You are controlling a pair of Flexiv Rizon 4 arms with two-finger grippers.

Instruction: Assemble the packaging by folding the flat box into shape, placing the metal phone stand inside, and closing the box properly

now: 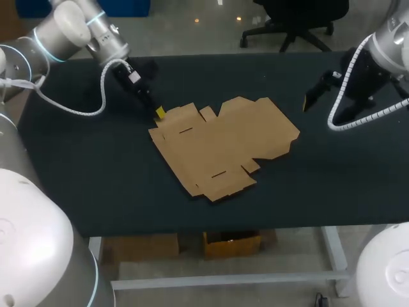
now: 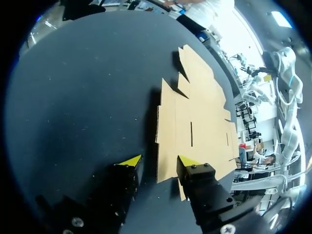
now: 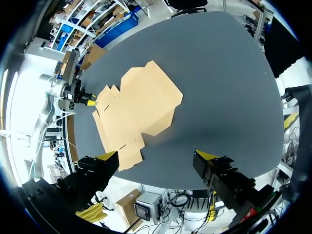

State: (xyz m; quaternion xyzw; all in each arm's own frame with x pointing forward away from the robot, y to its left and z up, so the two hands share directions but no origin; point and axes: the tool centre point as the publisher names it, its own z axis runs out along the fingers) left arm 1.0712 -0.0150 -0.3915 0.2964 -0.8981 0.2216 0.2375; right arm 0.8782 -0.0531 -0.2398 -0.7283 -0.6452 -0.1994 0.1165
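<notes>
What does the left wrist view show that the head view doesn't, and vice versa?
Left wrist only: the left gripper has its two yellow-tipped fingers apart, with the edge of the flat box in line with the gap and nothing clamped. Head only: the box's whole outline. Both: the box lying unfolded on the dark table, with the left gripper at its edge. Neither shows a phone stand.

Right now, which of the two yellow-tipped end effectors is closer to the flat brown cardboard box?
The left end effector: its yellow tips sit at the edge of the flat brown cardboard box, while the right end effector hangs well apart from it.
</notes>
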